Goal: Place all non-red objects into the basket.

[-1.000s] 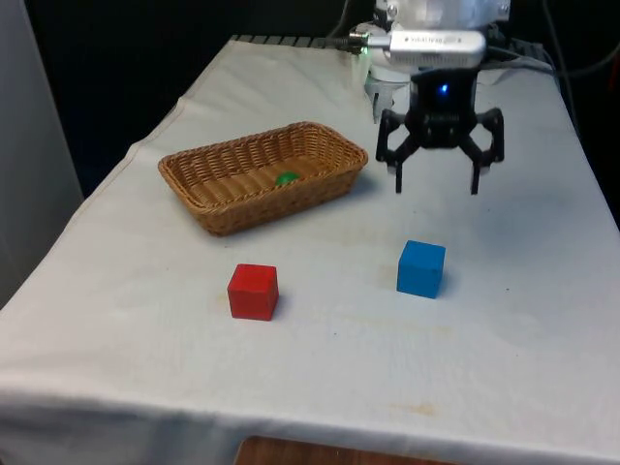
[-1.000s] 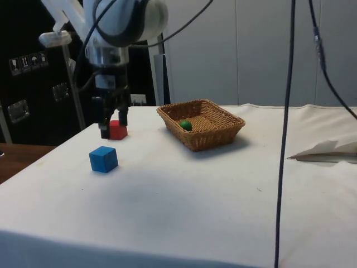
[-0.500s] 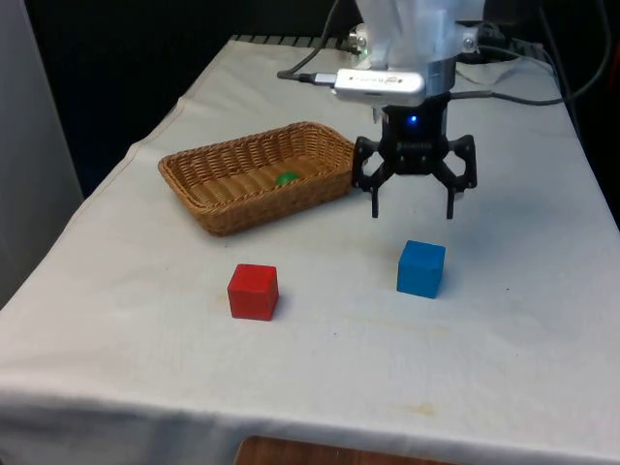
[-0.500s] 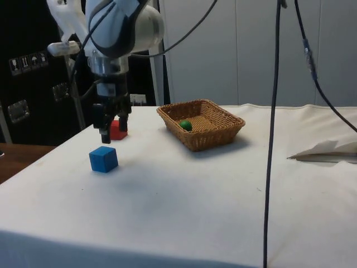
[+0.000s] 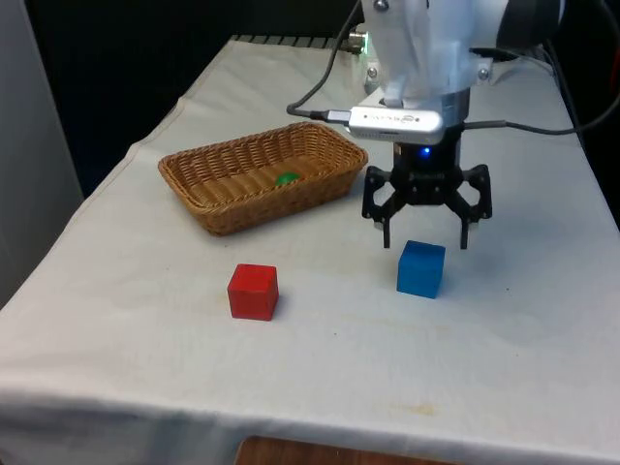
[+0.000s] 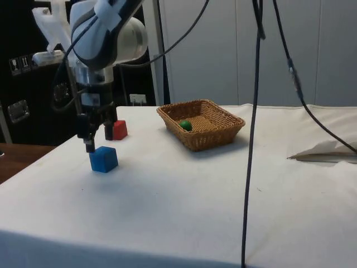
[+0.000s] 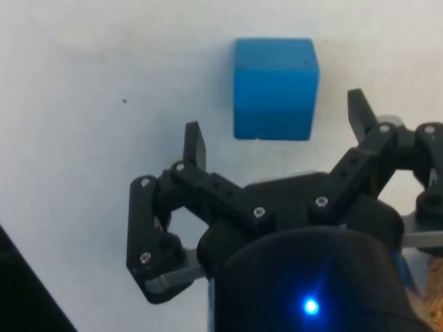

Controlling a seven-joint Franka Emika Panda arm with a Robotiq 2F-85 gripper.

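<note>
A blue cube [image 5: 420,268] [image 6: 103,159] [image 7: 275,88] rests on the white cloth. My gripper [image 5: 425,238] [image 6: 89,146] [image 7: 275,128] hangs open just above and slightly behind it, fingers spread wider than the cube, holding nothing. A red cube [image 5: 253,292] [image 6: 117,129] sits on the cloth toward the front view's left. The wicker basket [image 5: 215,199] [image 6: 223,129] stands farther back with a small green object [image 5: 286,178] [image 6: 185,125] inside it.
Black cables [image 6: 251,134] hang in the foreground of the side view. A crumpled white sheet [image 6: 329,152] lies at that view's right edge. The table's near edge [image 5: 310,426] runs below the cubes in the front view.
The gripper has come forward and down from near the basket's end to just over the blue cube, staying open. The cubes and basket have not moved.
</note>
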